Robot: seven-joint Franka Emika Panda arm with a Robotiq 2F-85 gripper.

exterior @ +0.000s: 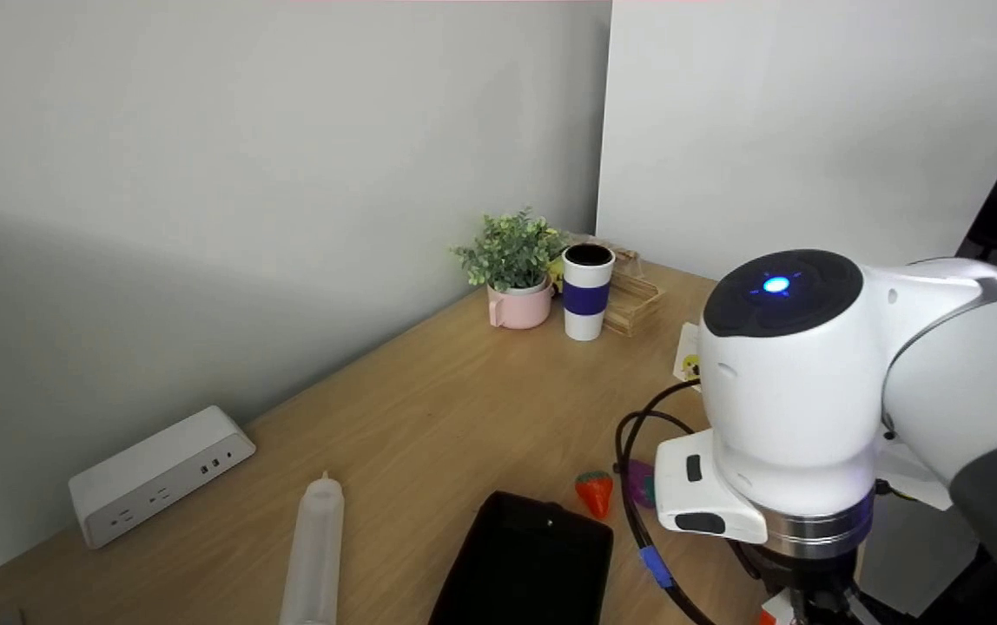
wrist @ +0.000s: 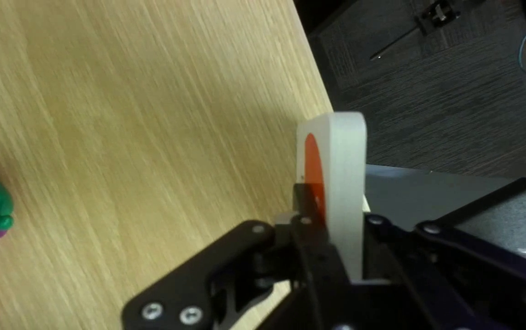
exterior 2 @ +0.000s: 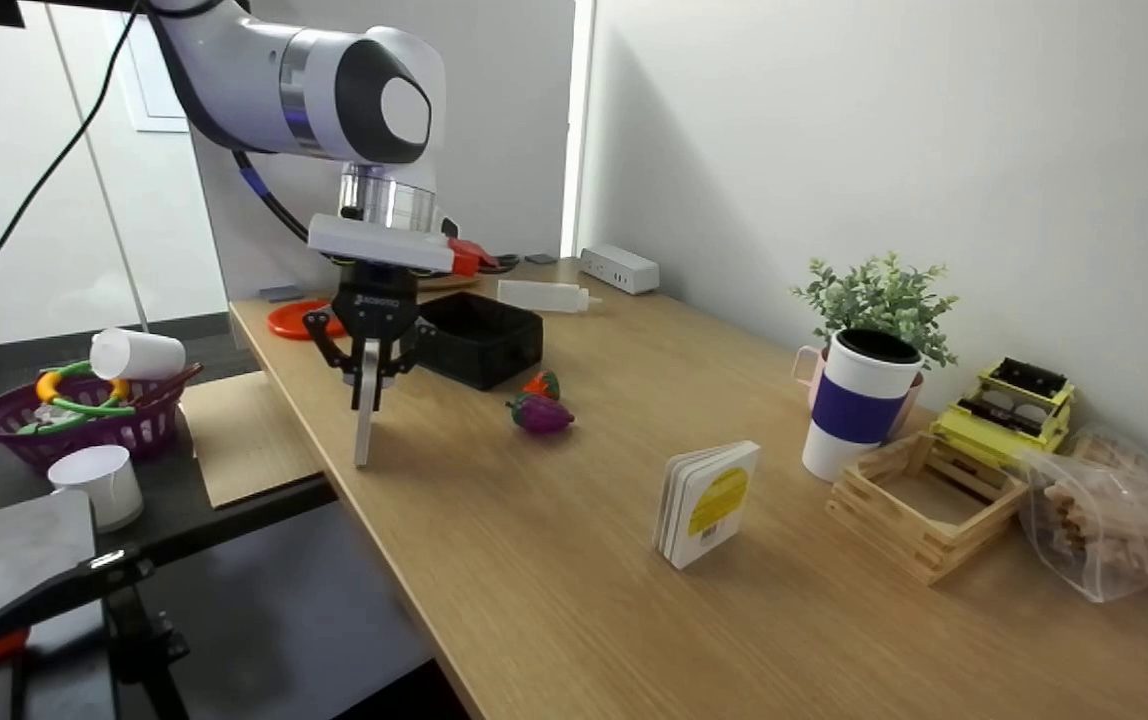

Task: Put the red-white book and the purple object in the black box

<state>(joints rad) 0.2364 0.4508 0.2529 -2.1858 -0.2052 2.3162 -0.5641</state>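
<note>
Pinching the red-white book (wrist: 346, 183), held upright, jaws parted by its thickness

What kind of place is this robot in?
It looks like a robot lab, or maybe an office, but I can't be sure which. A big white robot arm reaches over a long wooden desk, and a white power strip for plugging things in sits on it.

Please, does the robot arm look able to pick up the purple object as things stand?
Probably not yet: the gripper is closed on the red-white book. Once that is released, the purple object seems reachable, with its top uncovered.
</note>
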